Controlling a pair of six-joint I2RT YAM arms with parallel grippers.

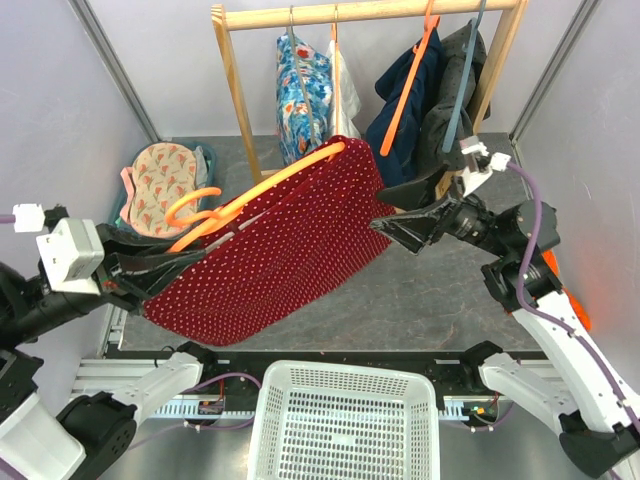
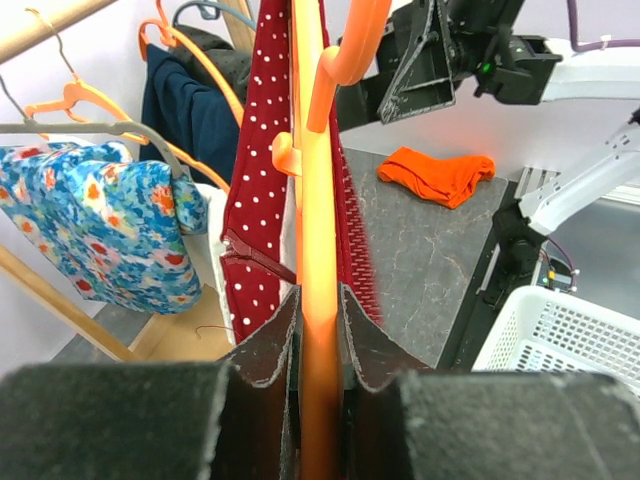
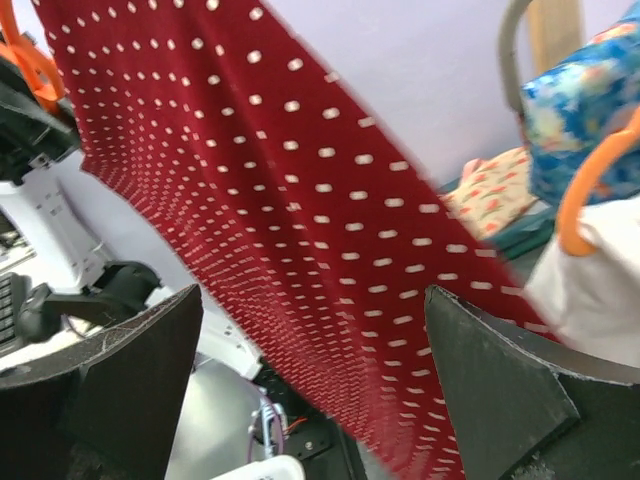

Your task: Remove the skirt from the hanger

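Note:
The dark red polka-dot skirt (image 1: 270,245) hangs on an orange hanger (image 1: 265,187) held up over the table. My left gripper (image 1: 150,268) is shut on the hanger's bar; in the left wrist view the orange bar (image 2: 318,300) runs between my fingers with the skirt (image 2: 262,170) draped beyond. My right gripper (image 1: 395,218) is open beside the skirt's right edge, close to the fabric. In the right wrist view the skirt (image 3: 290,210) fills the space ahead of the spread fingers (image 3: 500,390).
A wooden rack (image 1: 360,14) at the back holds a blue floral garment (image 1: 302,95), dark garments (image 1: 425,95) and spare hangers. A patterned cloth (image 1: 160,185) lies at left, an orange cloth (image 2: 440,172) at right. A white basket (image 1: 345,420) sits at the near edge.

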